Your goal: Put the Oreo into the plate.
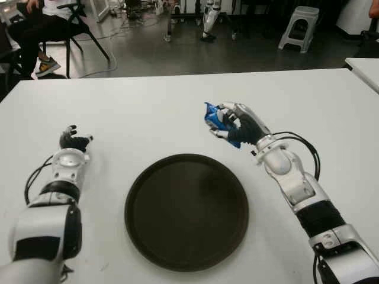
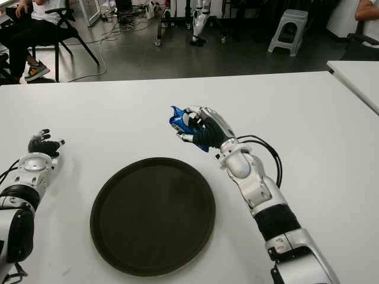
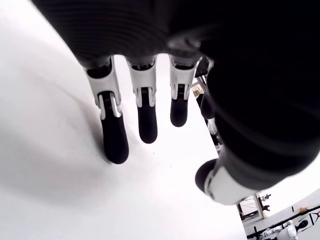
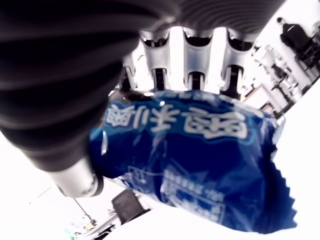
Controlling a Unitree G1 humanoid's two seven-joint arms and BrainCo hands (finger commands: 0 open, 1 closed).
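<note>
White table up front, grey floor behind with a white stool, a black chair and a seated person's legs at far left. Dark round plate near the table's front edge, bare inside. Right hand just beyond the plate's far right rim, fingers curled tight around a blue Oreo pack, held off the table and outside the plate. White lettering across the wrapper, seen upside down in the right wrist view, in characters that cannot be read with certainty; smaller print below, too fine to make out. Crimped zigzag seam along one end of the pack. Left hand to the plate's left, well apart, fingers loosely extended over the tabletop, gripping nothing.
</note>
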